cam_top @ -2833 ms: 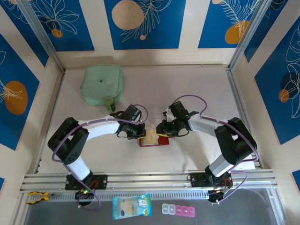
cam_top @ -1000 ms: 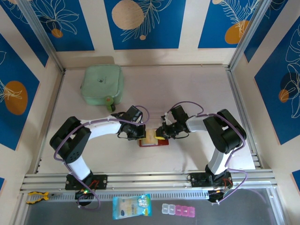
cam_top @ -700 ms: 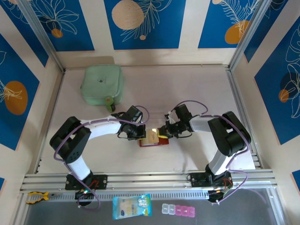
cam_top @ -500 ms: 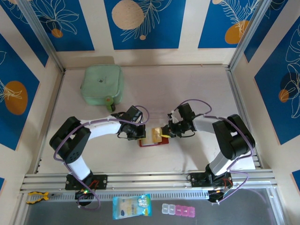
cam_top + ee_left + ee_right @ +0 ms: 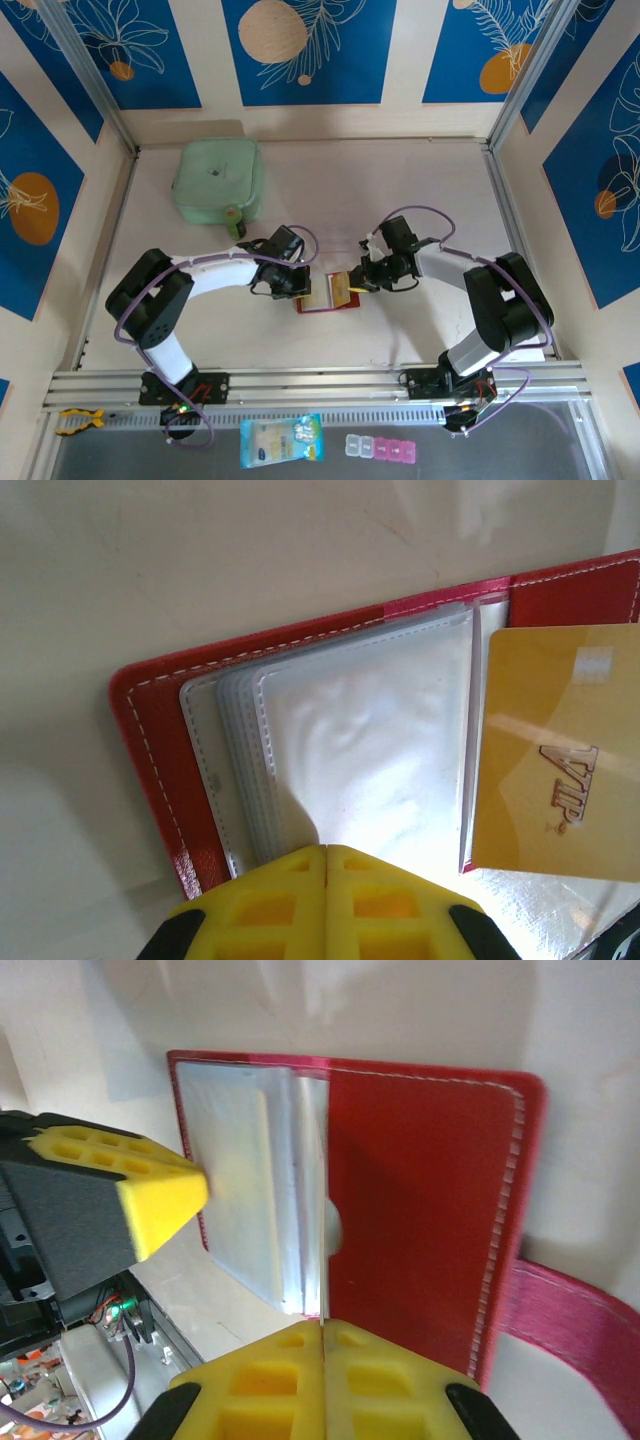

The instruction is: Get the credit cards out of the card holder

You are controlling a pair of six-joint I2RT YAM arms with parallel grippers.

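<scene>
The open red holder [image 5: 322, 304] lies flat on the worktop [image 5: 420, 190]. The left tool [image 5: 327, 858], clenched on nothing, presses its tips on the holder's clear pockets [image 5: 370, 730]. The right tool [image 5: 322, 1332] grasps a yellow card [image 5: 553, 780] by one edge, over the holder's fold. A green pouch [image 5: 218, 180] sits well beyond the holder, leftward.

The card holder [image 5: 150, 740] lies open on the table [image 5: 400, 200] under the left gripper [image 5: 326, 875]. Just right of its tips, a credit card [image 5: 555, 770], pinched in the right gripper [image 5: 322, 1360], hangs over it.
</scene>
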